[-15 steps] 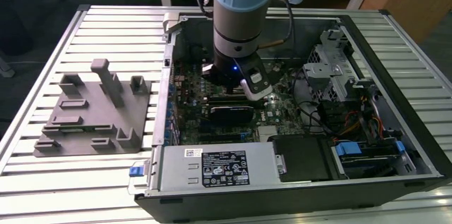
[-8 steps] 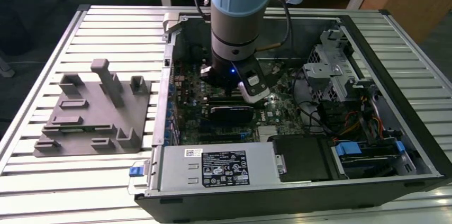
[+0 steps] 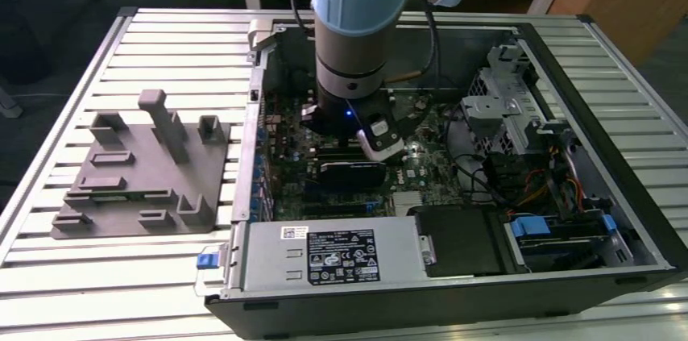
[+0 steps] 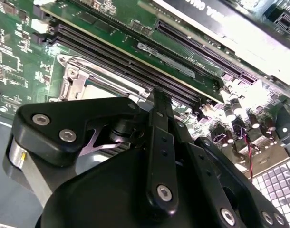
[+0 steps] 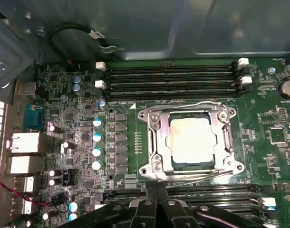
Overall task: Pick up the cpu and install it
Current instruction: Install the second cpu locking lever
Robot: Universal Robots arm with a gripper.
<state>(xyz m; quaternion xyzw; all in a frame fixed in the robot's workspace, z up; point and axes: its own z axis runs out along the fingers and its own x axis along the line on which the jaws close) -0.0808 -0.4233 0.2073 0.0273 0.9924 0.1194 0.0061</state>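
Hovering low over the board, the gripper (image 5: 157,186) had its claw narrow: the fingers stood together, with nothing seen between them.

- Item, the cpu (image 5: 191,142): pale square chip lying flat in the socket, just beyond the fingertips and apart from them.
- Item, metal socket frame (image 5: 154,128): lay around the chip's edges. Whether it was latched could not be told.
- Item, memory slots (image 5: 173,78): long dark rows on the far side of the socket, with more rows between the socket and the claw. A green stick was seen in those on the claw's side.
- Item, motherboard (image 5: 273,118): green, carrying all the above.
- Item, computer case (image 3: 602,59): open-topped, holding the motherboard, a power supply box (image 3: 322,256) at its near end and a drive cage (image 3: 500,107) with cables toward the exterior view's right.
- Item, grey fixture (image 3: 129,196): on the slatted table (image 3: 64,293), well apart toward the exterior view's left. A thin part was seen in its long recess.

Judgement: pick-up and placing looked done, and the step in hand was the seating end of the install. Any further move would call for a straight path clear of the frame and slots.
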